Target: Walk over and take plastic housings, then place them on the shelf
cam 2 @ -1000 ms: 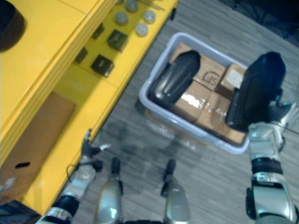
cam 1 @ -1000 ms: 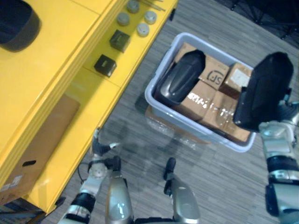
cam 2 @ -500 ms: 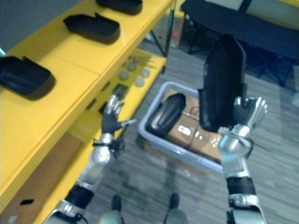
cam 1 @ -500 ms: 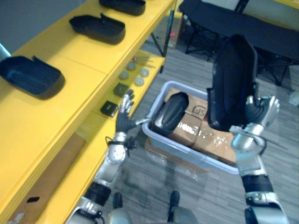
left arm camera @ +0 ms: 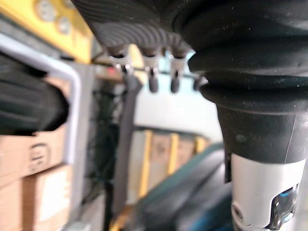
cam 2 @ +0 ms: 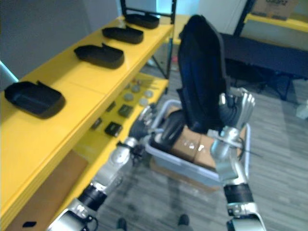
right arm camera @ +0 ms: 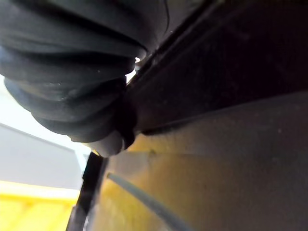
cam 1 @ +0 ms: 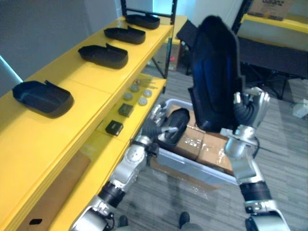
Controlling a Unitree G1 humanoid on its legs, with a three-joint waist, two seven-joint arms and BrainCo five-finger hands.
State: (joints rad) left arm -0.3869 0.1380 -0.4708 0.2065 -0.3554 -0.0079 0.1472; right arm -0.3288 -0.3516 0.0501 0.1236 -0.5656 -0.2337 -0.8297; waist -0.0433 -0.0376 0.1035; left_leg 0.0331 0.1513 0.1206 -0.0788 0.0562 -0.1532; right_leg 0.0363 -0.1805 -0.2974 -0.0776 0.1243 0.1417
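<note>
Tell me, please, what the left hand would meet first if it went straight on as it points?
Likely the bin's rim, just ahead of the left hand; depth is unclear.

Head stereo pair looks down, sharing shelf (cam 1: 86, 84), bin (cam 1: 192, 167); wrist cameras very close.

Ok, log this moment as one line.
right robot hand: shut on large black plastic housing, upright | left robot hand: open, by grey plastic bin | yellow shelf: four black housings
</note>
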